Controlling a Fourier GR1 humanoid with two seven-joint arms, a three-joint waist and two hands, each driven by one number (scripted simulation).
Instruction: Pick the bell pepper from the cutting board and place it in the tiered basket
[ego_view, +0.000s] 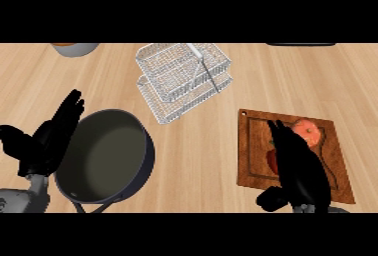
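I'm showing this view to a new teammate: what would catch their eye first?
Probably the right hand, fingers straight, stretched over the cutting board at right, beside the orange-red bell pepper. Next, the big dark pan at lower left with the open left hand beside it, and the wire tiered basket at top centre.

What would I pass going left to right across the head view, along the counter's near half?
Left hand, open → dark pan → bare counter → cutting board → right hand, open over the board → bell pepper by its fingers. The wire basket lies farther back.
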